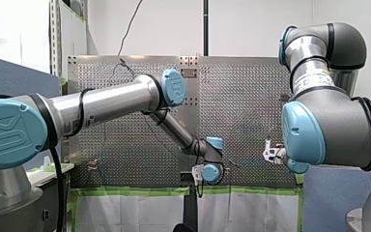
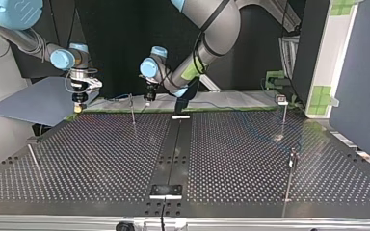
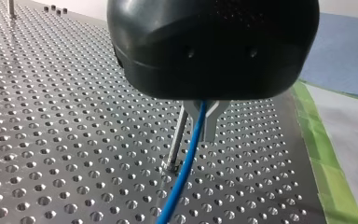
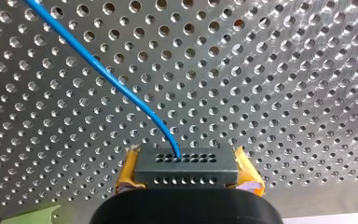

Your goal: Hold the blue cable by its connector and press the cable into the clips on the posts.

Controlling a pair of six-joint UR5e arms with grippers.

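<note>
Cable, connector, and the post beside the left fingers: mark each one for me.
Cable (image 4: 107,74): right wrist view, middle of its blue run.
Connector (image 4: 186,169): right wrist view, its grey front face.
Post (image 3: 177,137): left wrist view, mid-shaft.

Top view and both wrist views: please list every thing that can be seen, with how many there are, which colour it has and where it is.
blue cable: one, blue, leaves the connector and passes through my left hand.
connector: one, dark grey, in my right hand.
posts: at least four, metal, thin, standing apart on the table.
table: one, silver, perforated.
strip: one, black, along the table's middle in the top view.
tape: green, along the table's edge.
my left hand: one, black with metal fingers, shut on the blue cable, beside a post.
my right hand: one, yellow pads, shut on the connector.
</note>
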